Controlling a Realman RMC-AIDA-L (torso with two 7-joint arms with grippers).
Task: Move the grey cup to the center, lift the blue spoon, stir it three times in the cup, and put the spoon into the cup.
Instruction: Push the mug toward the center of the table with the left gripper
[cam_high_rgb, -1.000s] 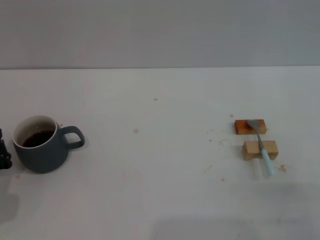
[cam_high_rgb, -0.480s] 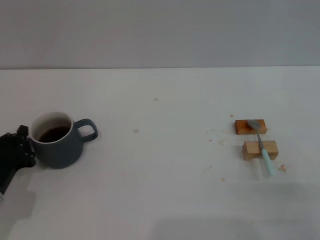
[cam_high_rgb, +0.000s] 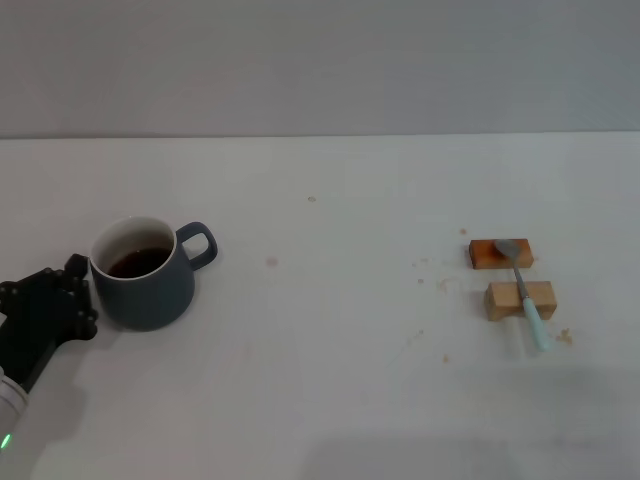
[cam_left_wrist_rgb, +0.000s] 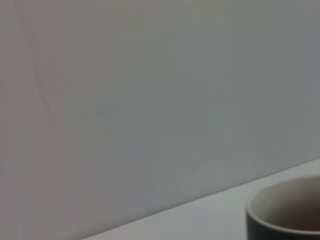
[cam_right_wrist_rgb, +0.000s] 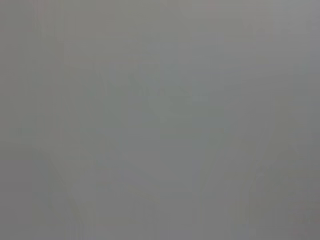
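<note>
The grey cup stands on the white table at the left, with dark liquid inside and its handle pointing to the far right. My left gripper is black and sits right against the cup's left side, low on the table. In the left wrist view only the cup's rim shows. At the right, the blue spoon lies across two wooden blocks, with its metal bowl on the far one. The right gripper is out of view.
The darker wooden block lies behind the lighter one at the right, with small crumbs around them. A grey wall rises behind the table's far edge. The right wrist view shows only plain grey.
The cup has slid to the right, toward the table's middle, and slightly farther from me, with my left gripper following against its left side. The spoon and blocks have not moved.
</note>
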